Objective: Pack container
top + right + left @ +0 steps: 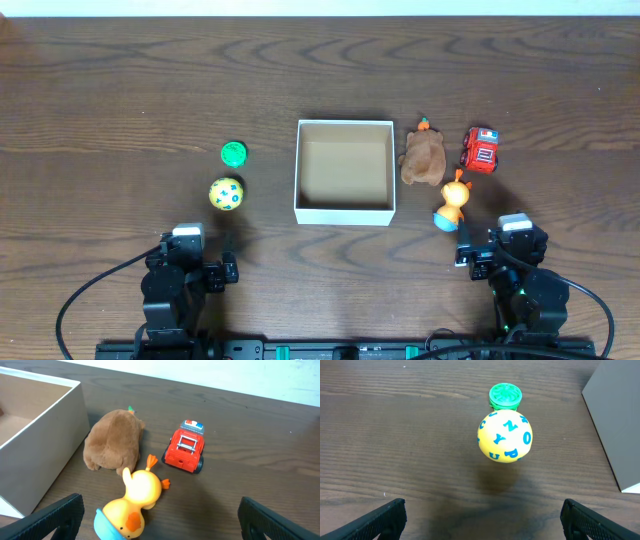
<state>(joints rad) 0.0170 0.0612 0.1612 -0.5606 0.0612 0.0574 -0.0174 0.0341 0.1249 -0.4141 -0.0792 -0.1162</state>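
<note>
Container [344, 213] stood empty; lettered ball [227, 193], green disc [233, 153], brown plush [424, 158], red truck [480, 150] and duck [455, 200] lay outside. Left gripper [482, 510] and right gripper [160, 507] gaped, unladen.

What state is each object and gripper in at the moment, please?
container, open-topped, empty.
yellow ball, resting on the table, untouched.
green cap, flat on table.
brown plush, lying beside container.
red truck, upright on wheels.
duck toy, lying on table.
left gripper, open, empty.
right gripper, open, empty.
</note>
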